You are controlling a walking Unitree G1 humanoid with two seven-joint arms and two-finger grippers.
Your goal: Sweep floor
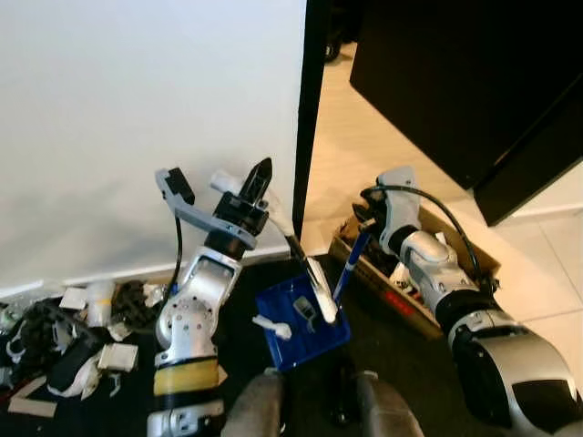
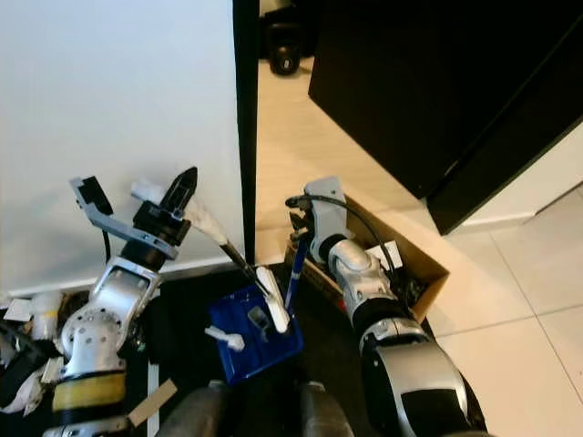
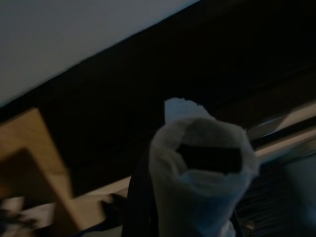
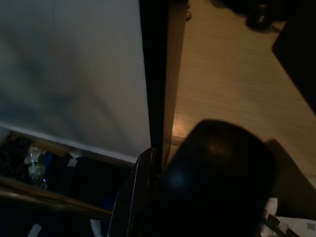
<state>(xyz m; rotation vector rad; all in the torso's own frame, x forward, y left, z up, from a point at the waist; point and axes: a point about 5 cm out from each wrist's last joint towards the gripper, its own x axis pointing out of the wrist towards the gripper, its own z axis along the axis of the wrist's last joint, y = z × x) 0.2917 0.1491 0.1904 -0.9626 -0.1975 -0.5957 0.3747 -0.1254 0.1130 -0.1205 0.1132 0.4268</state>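
Holding white brush, blue dustpan (image 1: 301,323); papers fill cardboard box (image 1: 414,273).

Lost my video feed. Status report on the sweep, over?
Left gripper shut on brush handle. Right gripper holds blue dustpan by its handle. Scraps in pan. Litter pile left, cardboard box right.

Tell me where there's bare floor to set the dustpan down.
Free: the pale wood floor past the dark door edge, bordered by the black cabinet, and the tiles right of the cardboard box. Crowded: the litter pile along the white wall, left of the blue dustpan.
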